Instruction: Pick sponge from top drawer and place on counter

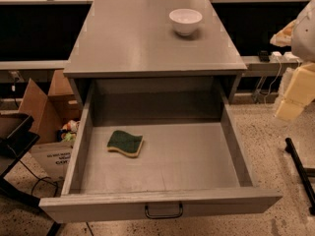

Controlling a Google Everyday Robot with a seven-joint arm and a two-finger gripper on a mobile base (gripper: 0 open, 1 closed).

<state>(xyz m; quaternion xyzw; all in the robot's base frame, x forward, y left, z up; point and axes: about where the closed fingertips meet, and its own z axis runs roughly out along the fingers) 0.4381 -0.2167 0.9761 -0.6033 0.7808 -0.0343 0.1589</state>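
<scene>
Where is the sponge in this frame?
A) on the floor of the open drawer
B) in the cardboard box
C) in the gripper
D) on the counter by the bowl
A: the sponge lies green side up in the open drawer, left of centre. The gripper is off to the right of the drawer, apart from the sponge.

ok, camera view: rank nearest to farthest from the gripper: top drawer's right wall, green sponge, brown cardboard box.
Gripper sits at the right edge, outside the drawer.
1. Grey top drawer, right wall: on the gripper's side.
2. Wavy dark-green sponge with yellow foam: left on the drawer floor.
3. Brown cardboard box: on the ground, far left.
</scene>
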